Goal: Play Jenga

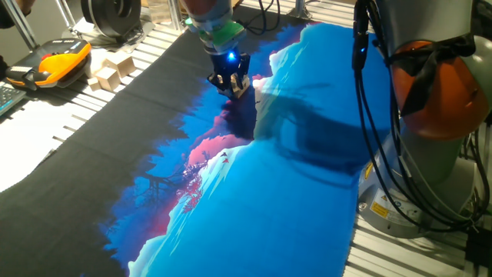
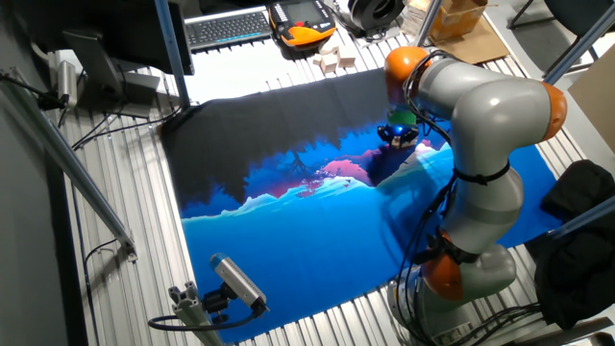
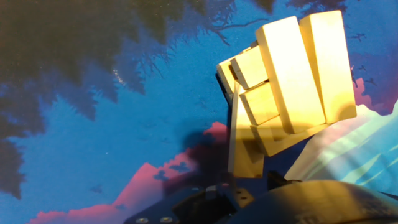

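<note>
The Jenga tower (image 3: 283, 81) is a short stack of pale wooden blocks in crosswise layers, standing on the blue and pink printed mat. In the hand view it fills the upper right, tilted in the picture, and its lowest blocks reach down to the hand's dark housing (image 3: 267, 199). In one fixed view my gripper (image 1: 231, 83), with a blue light above it, hangs low over the mat, and a bit of tan wood (image 1: 242, 90) shows at its fingers. In the other fixed view the gripper (image 2: 399, 135) is in plain sight beside the arm. The fingers show in both fixed views.
Chunky pale wooden cubes (image 1: 111, 73) are grouped beyond the mat's far edge, next to an orange teach pendant (image 1: 61, 61); they also show in the other fixed view (image 2: 332, 60). A keyboard (image 2: 226, 27) lies beyond. The arm's base (image 2: 471, 269) stands at the mat's edge.
</note>
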`<state>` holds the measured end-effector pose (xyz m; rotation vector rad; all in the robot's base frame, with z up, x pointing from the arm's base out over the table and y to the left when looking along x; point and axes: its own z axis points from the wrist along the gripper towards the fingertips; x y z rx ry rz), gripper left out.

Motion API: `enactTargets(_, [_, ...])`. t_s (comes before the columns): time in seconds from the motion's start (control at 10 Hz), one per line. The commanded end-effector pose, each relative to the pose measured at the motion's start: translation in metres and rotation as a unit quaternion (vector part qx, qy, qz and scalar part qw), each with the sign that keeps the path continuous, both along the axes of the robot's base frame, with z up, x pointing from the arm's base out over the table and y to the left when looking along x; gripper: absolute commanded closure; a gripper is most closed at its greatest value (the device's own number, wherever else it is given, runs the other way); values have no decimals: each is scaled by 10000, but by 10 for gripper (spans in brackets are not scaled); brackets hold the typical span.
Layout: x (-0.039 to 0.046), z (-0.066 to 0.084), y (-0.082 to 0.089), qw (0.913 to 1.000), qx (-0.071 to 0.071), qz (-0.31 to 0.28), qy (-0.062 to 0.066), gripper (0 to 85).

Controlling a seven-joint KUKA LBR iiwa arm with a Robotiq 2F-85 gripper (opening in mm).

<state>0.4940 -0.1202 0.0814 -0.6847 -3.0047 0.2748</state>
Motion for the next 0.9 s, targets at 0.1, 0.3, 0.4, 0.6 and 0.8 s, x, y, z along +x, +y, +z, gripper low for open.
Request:
enactTargets(0.1, [-9,5,-4,10000,5,-8,1,510])
enactTargets(0.3, [-8,-10,-25,10000,16,-8,-12,510])
enactTargets(0.4, [-6,-18,-33,10000,32,-9,-31,510])
enactTargets(0.6, [3,-22,-28,10000,27,-24,-58,510])
enactTargets(0.8, [16,-21,-15,9999,47,-47,-88,510])
